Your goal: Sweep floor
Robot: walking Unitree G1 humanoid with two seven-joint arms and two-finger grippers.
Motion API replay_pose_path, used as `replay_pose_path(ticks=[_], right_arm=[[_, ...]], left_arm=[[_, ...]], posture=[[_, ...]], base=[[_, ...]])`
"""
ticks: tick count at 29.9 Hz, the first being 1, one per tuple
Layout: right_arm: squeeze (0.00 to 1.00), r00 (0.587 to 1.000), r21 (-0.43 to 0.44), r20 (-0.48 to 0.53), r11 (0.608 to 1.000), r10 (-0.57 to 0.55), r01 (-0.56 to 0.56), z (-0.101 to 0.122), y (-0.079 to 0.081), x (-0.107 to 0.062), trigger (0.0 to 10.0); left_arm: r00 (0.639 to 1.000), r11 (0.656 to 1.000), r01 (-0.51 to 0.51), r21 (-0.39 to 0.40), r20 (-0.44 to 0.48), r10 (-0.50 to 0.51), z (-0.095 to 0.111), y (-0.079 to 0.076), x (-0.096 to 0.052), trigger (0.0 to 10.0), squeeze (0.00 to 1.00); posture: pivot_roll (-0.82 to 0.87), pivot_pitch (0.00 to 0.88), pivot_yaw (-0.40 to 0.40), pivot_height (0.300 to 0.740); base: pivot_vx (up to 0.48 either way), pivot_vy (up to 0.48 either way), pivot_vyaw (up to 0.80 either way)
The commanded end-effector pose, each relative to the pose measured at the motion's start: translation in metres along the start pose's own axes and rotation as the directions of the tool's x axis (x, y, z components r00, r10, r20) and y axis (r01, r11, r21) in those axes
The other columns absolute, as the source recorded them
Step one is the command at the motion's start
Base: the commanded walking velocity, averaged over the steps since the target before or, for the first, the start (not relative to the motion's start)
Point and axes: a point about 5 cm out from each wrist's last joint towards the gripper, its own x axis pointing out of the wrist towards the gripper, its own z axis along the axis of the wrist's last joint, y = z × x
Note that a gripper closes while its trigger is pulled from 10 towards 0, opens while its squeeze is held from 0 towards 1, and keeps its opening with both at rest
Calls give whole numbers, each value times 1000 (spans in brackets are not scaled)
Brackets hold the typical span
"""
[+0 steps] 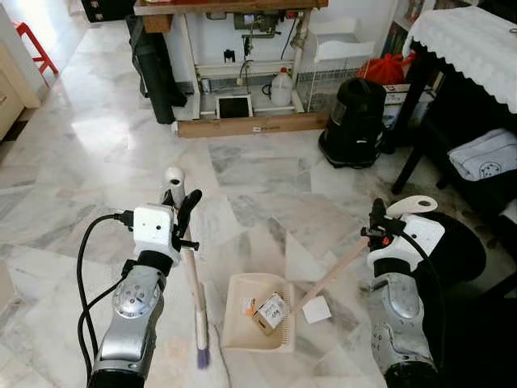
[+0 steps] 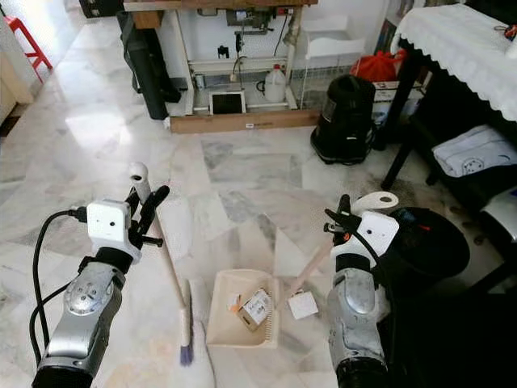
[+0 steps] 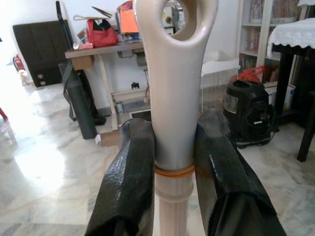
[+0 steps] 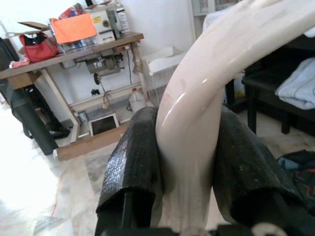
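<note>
My left gripper (image 1: 179, 212) is shut on the cream handle of a broom (image 1: 194, 283), whose purple bristles (image 1: 203, 356) rest on the marble floor just left of the dustpan. My right gripper (image 1: 378, 224) is shut on the curved cream handle (image 1: 333, 273) of the dustpan (image 1: 257, 324), which lies flat on the floor between my arms. Inside the pan lie a small crumpled box (image 1: 271, 312) and an orange scrap (image 1: 248, 306). A white paper square (image 1: 317, 309) lies on the floor just right of the pan. The wrist views show black fingers (image 3: 129, 177) (image 4: 140, 167) clamped on each handle.
A black vacuum cleaner (image 1: 353, 123) stands ahead on the right, beside a dark table with a white lace cloth (image 1: 472, 40). A sewing table (image 1: 234, 48) with a wooden plank (image 1: 252, 124) at its foot stands against the far wall. Open marble floor (image 1: 97, 153) stretches ahead left.
</note>
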Motion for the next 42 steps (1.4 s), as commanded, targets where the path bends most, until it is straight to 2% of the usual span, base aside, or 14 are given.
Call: replay_pose_path(ticks=[1, 7, 17, 42], right_arm=[[0, 999, 10, 53, 1000, 4, -5, 11, 4, 6, 10000], [0, 999, 5, 48, 1000, 0, -1, 9, 4, 5, 10000], [0, 999, 7, 49, 1000, 2, -2, 8, 6, 2, 10000], [0, 999, 10, 50, 1000, -5, 4, 10, 7, 4, 10000]], left_arm=[[998, 999, 6, 47, 64, -9, 11, 4, 5, 10000, 0], [998, 998, 25, 61, 62, -28, 8, 1, 5, 10000, 0], [997, 997, 39, 64, 64, -43, 8, -4, 5, 10000, 0], [999, 998, 23, 51, 42, -25, 4, -11, 2, 10000, 0]], posture=[[78, 0, -5, 740], [76, 0, 0, 740], [78, 0, 3, 740], [84, 20, -2, 740]], base=[[0, 0, 0], [0, 0, 0], [0, 0, 458], [0, 0, 582]])
